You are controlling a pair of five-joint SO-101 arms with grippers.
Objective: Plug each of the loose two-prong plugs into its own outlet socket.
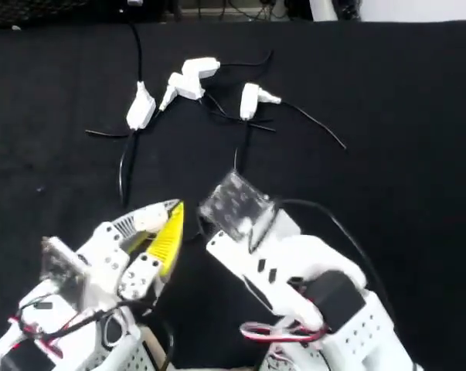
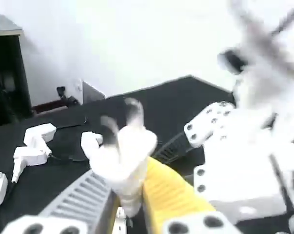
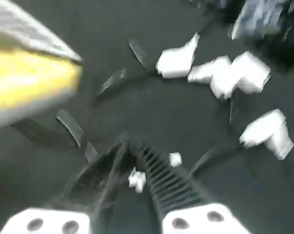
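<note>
My left gripper is shut on a white two-prong plug, whose prongs stick up past the ribbed white finger and the yellow finger. In the high view this gripper hovers over the near middle of the black cloth. My right gripper has its black ribbed fingers meeting at the tips, well above the cloth. Just beyond it lie several white plug and socket pieces. From above, these pieces sit in a row at the far middle.
Thin black cables trail from the white pieces across the black cloth. The two arms stand close together, the right arm's white body beside the left one's yellow finger. A white wall rises behind the table.
</note>
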